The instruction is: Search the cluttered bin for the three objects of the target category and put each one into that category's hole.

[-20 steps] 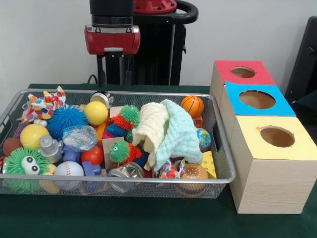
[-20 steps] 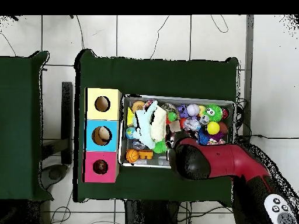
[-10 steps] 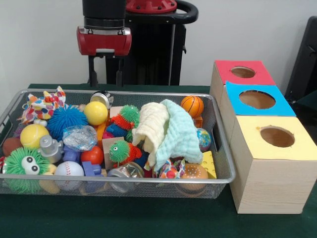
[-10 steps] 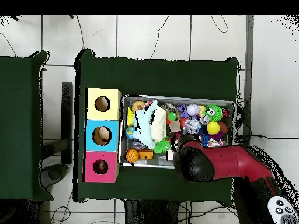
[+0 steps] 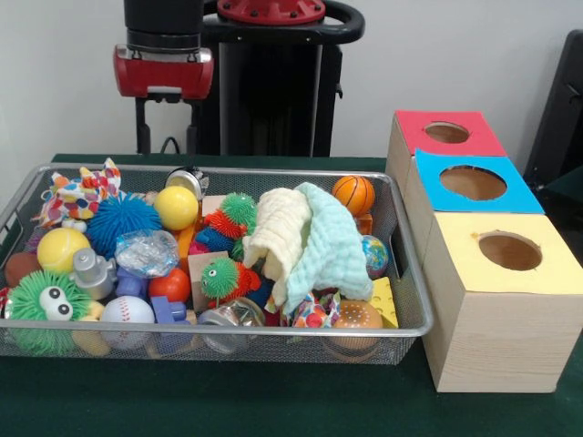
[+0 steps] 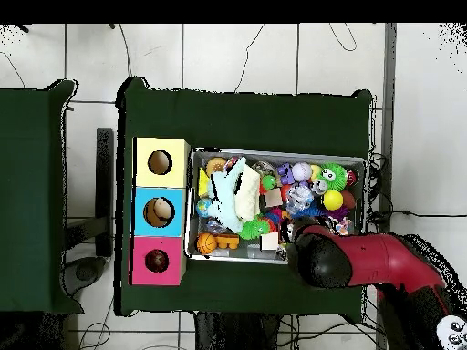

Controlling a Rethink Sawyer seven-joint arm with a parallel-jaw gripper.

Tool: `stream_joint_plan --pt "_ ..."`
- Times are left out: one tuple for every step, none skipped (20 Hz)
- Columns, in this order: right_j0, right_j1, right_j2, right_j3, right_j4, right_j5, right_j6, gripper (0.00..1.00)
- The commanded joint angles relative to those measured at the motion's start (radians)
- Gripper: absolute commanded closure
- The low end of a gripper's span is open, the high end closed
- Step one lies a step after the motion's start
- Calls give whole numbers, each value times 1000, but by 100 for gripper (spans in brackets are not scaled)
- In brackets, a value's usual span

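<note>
Silver mesh bin (image 5: 412,300) sitting on green desk (image 5: 273,405), left of boxes; hole (image 5: 446,132) in far red top. Hand (image 5: 165,123) hovering behind bin, fingers apart, empty. Advice: descending straight onto exposed toy, avoiding cloth (image 5: 305,238).

In the front view the arm is cut off by the top edge above the gripper (image 5: 165,137), and the picture's left edge trims the bin (image 5: 414,300) and a dark ball lying well below and left of the gripper. The pale cloths (image 5: 305,241), lying lower and to the right of the gripper, cover whatever toys sit beneath them. In the overhead view the red and black arm (image 6: 365,262) hides the gripper itself and the bin's corner under it, and the toys there are too small to name.
</note>
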State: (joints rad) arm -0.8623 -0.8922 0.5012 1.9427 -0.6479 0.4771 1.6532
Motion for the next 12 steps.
stream_joint_plan --pt "-39 11 56 -69 -85 123 -254 0" --pt "-42 13 56 -74 -93 124 -260 0" --pt "-47 15 61 -75 -97 125 -262 0" --pt "-52 15 62 -77 -101 128 -270 0" --pt "-55 16 64 -78 -103 131 -271 0" --pt "-57 16 64 -81 -108 136 -274 0" --pt "-60 16 67 -81 -110 136 -274 0" --pt "-61 18 65 -84 -116 138 -275 0" --pt "-63 18 67 -84 -120 138 -275 0" --pt "-62 21 64 -90 -131 138 -276 0" --pt "-63 22 65 -92 -136 138 -277 0" --pt "-63 24 61 -95 -143 139 -274 0"
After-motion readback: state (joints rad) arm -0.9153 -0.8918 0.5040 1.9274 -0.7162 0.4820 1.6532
